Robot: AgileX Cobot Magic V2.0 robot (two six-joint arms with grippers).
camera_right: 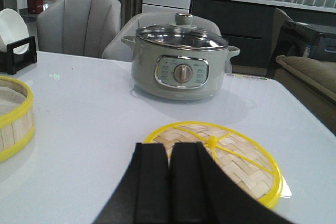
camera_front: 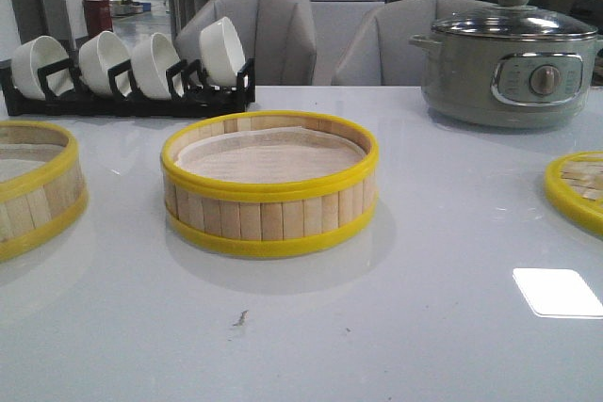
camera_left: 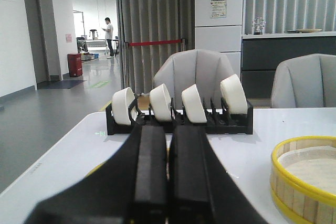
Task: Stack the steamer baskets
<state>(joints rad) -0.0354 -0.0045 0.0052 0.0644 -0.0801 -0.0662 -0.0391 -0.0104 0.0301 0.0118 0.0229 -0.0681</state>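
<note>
Sitting mid-surface, one yellow-rimmed, slat-walled round steamer basket (camera_front: pixel 269 185); its twin (camera_front: pixel 36 185) at the left edge; woven lid (camera_front: pixel 577 188) right. Both end effectors (camera_left: pixel 167 171) (camera_right: pixel 170 182) pressed together, empty.

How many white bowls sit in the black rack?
4, standing on edge in a row across the black rack at the table's far left: bowls at. None looks hidden.
</note>
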